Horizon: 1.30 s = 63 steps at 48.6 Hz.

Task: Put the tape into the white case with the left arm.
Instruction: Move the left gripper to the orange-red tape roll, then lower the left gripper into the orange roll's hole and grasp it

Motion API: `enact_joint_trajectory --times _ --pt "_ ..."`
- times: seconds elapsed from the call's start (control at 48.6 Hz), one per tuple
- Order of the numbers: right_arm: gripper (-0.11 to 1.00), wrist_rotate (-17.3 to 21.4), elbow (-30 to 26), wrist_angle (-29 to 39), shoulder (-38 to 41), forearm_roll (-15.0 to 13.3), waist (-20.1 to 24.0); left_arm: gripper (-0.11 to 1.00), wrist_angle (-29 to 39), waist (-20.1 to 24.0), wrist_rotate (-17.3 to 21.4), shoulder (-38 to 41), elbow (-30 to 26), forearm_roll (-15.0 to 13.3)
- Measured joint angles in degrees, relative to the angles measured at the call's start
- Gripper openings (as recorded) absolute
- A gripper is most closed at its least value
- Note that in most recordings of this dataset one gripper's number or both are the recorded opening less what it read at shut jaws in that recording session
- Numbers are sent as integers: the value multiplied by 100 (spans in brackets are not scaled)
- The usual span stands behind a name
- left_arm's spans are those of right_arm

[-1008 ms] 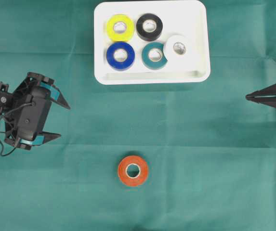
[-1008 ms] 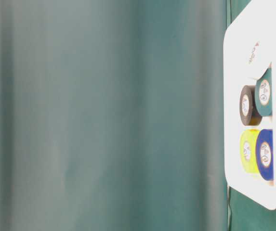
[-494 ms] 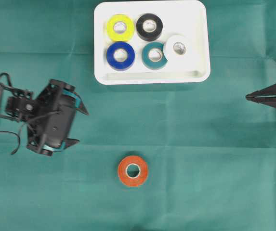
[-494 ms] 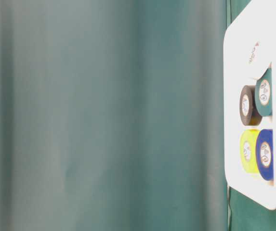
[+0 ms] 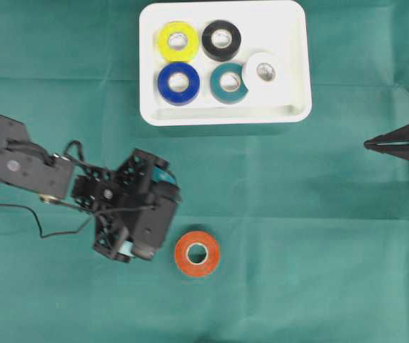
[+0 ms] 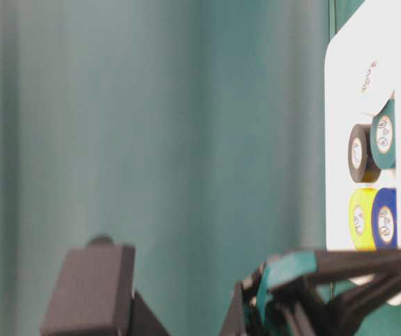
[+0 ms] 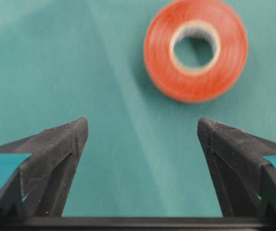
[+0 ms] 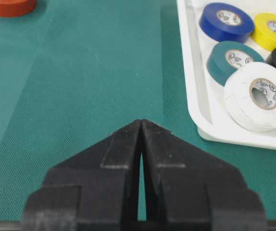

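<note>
Two teal-banded black fingers [image 7: 56, 154] of the left hand [image 7: 142, 139] gape wide and empty, touching nothing, the flat orange tape roll [image 7: 195, 49] lying just ahead on the green-clothed desk [image 7: 104, 72].

Left gripper [image 7: 142, 137]: jaws spread wide, nothing between them, tips pointing downward.
Right gripper [image 8: 141, 126]: jaws closed together, empty.

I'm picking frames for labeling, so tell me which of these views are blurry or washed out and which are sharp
Left wrist view: the orange tape is soft, its edges smeared, while the left gripper fingertips look crisper. Table-level view: the white case is overexposed, and the dark arm parts at the bottom are blurred. Right wrist view: sharp on the right gripper and rolls. Overhead view: evenly lit and clear.
</note>
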Motion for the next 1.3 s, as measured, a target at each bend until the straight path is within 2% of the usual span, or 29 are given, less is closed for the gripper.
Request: enact_joint_trajectory --times 0.411,0.699,1.295 --pt "-9 -9 0 0 0 0 0 99 105 -149 0 940 -1002 0" --pt "-9 0 0 0 0 0 0 99 510 -149 0 1459 -1556 9" --pt "-9 -9 0 -9 0 0 0 97 580 44 18 1907 -1644 9"
